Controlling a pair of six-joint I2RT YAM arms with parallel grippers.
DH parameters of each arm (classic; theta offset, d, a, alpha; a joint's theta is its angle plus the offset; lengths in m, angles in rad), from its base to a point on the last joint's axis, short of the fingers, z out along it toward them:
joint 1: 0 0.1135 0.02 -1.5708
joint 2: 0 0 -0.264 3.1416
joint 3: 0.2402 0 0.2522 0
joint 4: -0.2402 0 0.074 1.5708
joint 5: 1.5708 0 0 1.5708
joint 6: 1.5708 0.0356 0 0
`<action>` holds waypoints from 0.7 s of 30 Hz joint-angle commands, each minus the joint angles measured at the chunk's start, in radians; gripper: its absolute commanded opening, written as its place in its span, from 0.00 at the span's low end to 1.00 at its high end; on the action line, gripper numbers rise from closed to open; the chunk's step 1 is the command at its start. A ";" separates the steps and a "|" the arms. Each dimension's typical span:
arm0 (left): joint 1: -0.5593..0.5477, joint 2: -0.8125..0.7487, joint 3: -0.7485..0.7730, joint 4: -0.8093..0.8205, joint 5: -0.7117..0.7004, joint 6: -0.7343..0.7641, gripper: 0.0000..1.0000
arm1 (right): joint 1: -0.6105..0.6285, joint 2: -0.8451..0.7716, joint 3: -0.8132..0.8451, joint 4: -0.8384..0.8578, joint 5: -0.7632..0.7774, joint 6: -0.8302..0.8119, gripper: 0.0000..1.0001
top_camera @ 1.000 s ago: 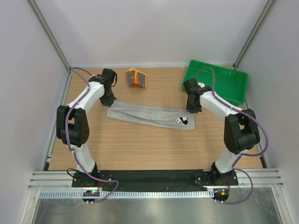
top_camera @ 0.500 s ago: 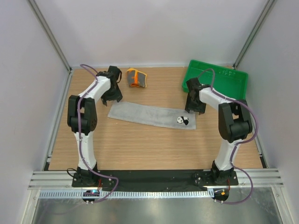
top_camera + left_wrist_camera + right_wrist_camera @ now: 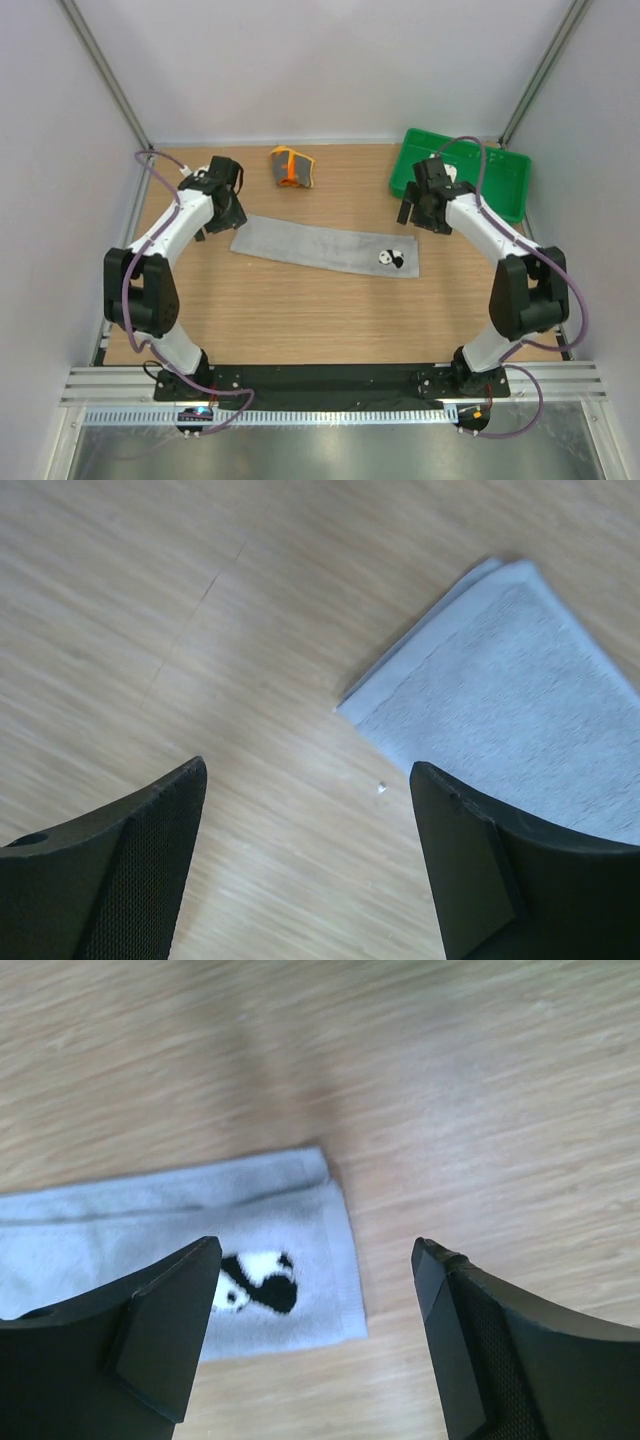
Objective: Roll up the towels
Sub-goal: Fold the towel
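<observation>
The left hand (image 3: 228, 205) hangs with its fingers spread apart and empty, just off the left end of the grey towel (image 3: 325, 247), a long flat strip lying mid-bench (image 3: 300, 310). The orange patterned towel (image 3: 291, 167) sits bundled near the far edge. The right hand (image 3: 415, 215), also spread and empty, hangs above the strip's panda-marked end, near the green tray (image 3: 500, 165).

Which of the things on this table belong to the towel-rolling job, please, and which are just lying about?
Part of the job: long light grey cloth towel with a panda mark, lying flat.
Lying about: green plastic tray; small orange-and-grey cloth towel, bundled up.
</observation>
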 commanded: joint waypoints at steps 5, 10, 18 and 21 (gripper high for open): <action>0.005 -0.075 -0.208 0.194 0.035 -0.026 0.81 | 0.001 -0.178 -0.251 0.132 -0.260 0.039 0.81; 0.005 -0.055 -0.288 0.320 0.118 -0.044 0.82 | 0.000 -0.168 -0.328 0.192 -0.313 0.056 0.80; 0.005 0.006 -0.294 0.391 0.112 -0.072 0.81 | -0.008 -0.097 -0.339 0.232 -0.307 0.064 0.79; 0.005 0.025 -0.303 0.412 0.115 -0.071 0.79 | -0.012 -0.077 -0.333 0.226 -0.294 0.067 0.77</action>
